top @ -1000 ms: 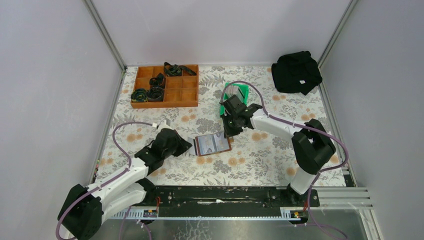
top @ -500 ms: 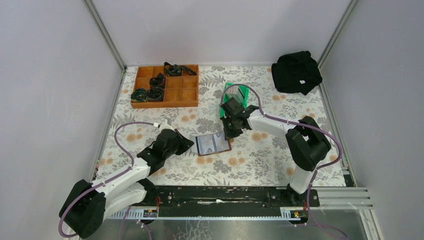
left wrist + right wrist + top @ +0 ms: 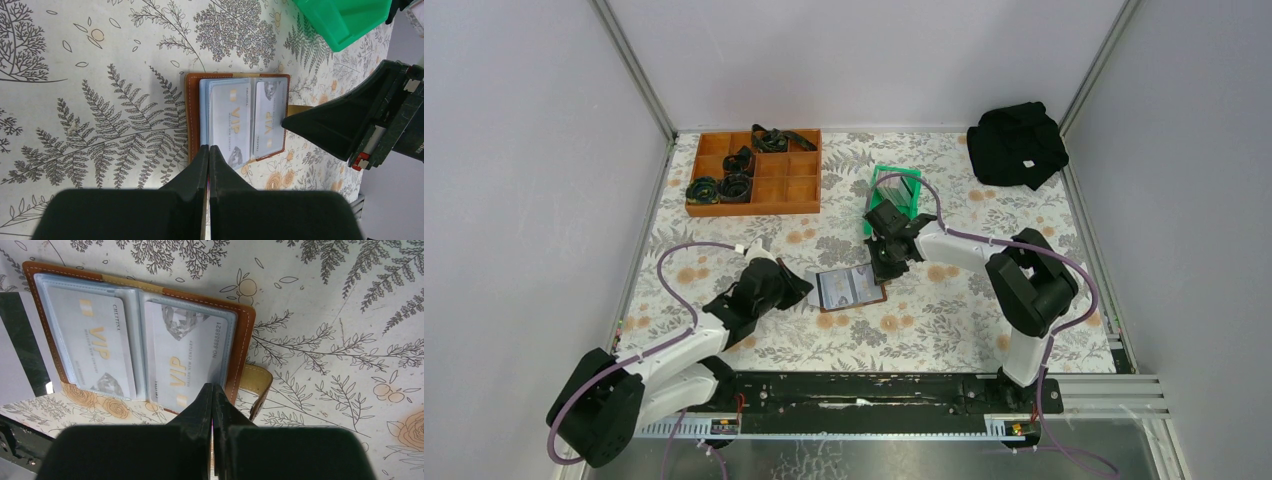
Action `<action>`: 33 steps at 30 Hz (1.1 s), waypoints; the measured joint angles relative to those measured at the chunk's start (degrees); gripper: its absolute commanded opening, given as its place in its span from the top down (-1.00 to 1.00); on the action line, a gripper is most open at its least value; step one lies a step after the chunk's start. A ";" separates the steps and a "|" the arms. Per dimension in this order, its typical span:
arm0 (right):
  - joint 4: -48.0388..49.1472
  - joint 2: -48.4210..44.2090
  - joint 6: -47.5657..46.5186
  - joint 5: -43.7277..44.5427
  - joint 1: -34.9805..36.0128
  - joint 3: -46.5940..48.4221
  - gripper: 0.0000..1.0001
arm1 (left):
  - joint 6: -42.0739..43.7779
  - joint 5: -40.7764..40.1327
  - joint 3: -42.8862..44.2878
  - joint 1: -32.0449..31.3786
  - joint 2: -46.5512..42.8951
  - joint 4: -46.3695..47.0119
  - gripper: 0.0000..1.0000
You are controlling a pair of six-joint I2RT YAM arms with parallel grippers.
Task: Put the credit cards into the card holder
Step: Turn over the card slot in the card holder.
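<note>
The card holder (image 3: 851, 289) lies open and flat on the floral table, a brown leather wallet (image 3: 192, 115) with its snap tab (image 3: 258, 382) sticking out on one side. Two grey credit cards marked VIP sit in its clear sleeves (image 3: 97, 347) (image 3: 187, 355) (image 3: 231, 117). My left gripper (image 3: 801, 290) (image 3: 208, 148) is shut on a white card with a black stripe, its tip at the holder's left edge. My right gripper (image 3: 882, 270) (image 3: 212, 386) is also shut but with nothing in it. Its tip rests over the right-hand card, close to the leather edge and the tab.
A small green bin (image 3: 894, 188) stands just behind the right gripper. At the back left, a wooden compartment tray (image 3: 796, 190) holds black coiled items. A black bag (image 3: 1016, 143) lies at the back right. Walls close in both sides.
The right arm's elbow has swung left and its gripper has lowered towards the holder's right edge, uncovering more of the green bin. The left arm shifted slightly. Both grippers stayed shut.
</note>
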 measured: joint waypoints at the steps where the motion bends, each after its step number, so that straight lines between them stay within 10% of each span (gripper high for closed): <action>1: 0.00 0.15 0.02 0.00 0.00 0.00 1.00 | 0.13 0.00 0.00 0.00 0.28 0.22 1.00; 33: 0.52 0.81 0.22 -0.04 0.04 -0.68 1.00 | 0.90 1.29 -0.24 0.00 4.22 5.92 1.00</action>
